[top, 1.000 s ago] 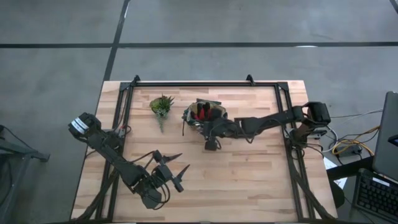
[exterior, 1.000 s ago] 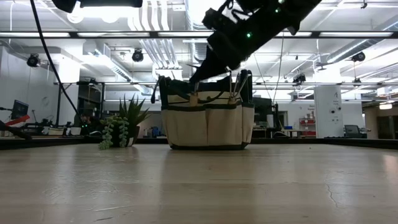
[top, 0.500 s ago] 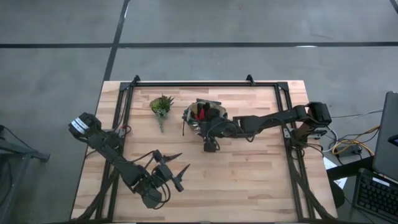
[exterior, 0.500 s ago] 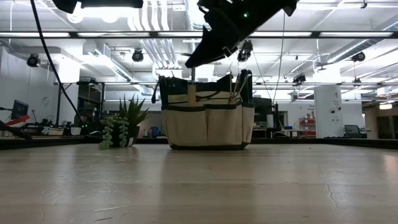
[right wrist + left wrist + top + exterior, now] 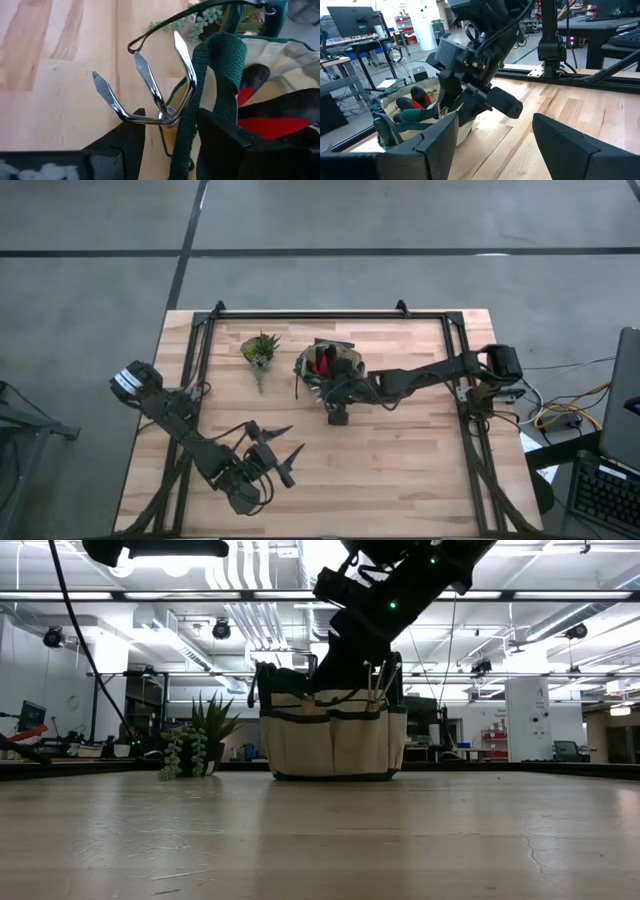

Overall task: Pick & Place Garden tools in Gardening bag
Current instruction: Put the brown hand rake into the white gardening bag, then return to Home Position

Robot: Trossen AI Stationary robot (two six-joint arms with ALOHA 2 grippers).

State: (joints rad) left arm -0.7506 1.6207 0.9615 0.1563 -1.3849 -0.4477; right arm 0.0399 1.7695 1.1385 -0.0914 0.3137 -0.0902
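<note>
The right gripper [image 5: 335,390] has dropped back down onto the near rim of the gardening bag [image 5: 334,740] (half a second ago it sat higher, with a wooden handle showing above the rim). Its fingers stand apart around a fork [image 5: 150,90], tines up, right beside the bag's green handle strap [image 5: 210,95], so the tool looks to be standing loose at the bag's side, not held. The bag stands toward the table's [image 5: 420,470] far edge, near the little plant [image 5: 260,349]. The red-and-black glove [image 5: 270,122] is already inside. The left gripper [image 5: 268,450] waits with fingers wide apart near the front-left. The fork's handle is hidden, so I can't tell how deep it sits.
</note>
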